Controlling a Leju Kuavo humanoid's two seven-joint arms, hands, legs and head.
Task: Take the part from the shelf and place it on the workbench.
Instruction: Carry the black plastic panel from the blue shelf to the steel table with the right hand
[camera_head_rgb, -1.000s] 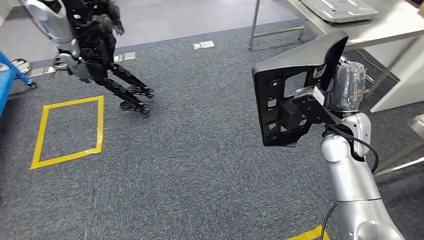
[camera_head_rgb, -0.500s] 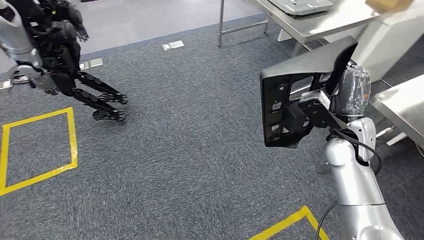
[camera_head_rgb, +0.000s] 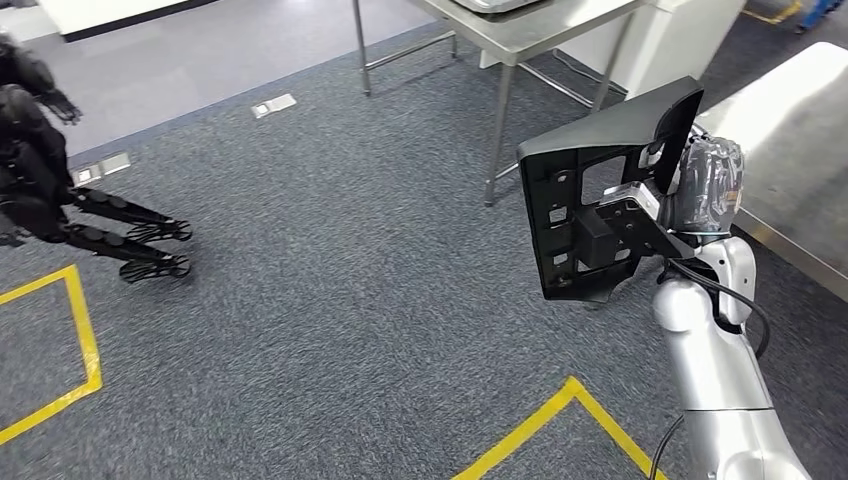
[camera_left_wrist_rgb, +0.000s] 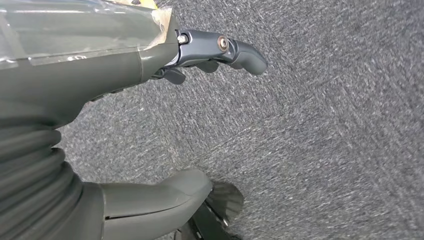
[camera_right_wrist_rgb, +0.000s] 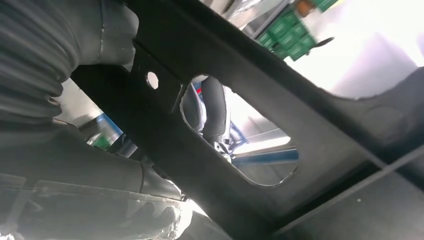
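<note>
**Robot carries black part toward worktop**

Left robot hand (camera_left_wrist_rgb: 150, 125) hangs over carpet (camera_head_rgb: 330, 280), empty, fingers apart. Right robot hand (camera_head_rgb: 705, 185) grips the part (camera_head_rgb: 590, 200), a stiff black plastic panel with cutouts, likely light; hold its ribbed frame. Worktop (camera_head_rgb: 800, 140) lies at right.

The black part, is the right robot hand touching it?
Touching. In the head view the right robot hand grips the black part from behind, holding it up off the floor.
</note>
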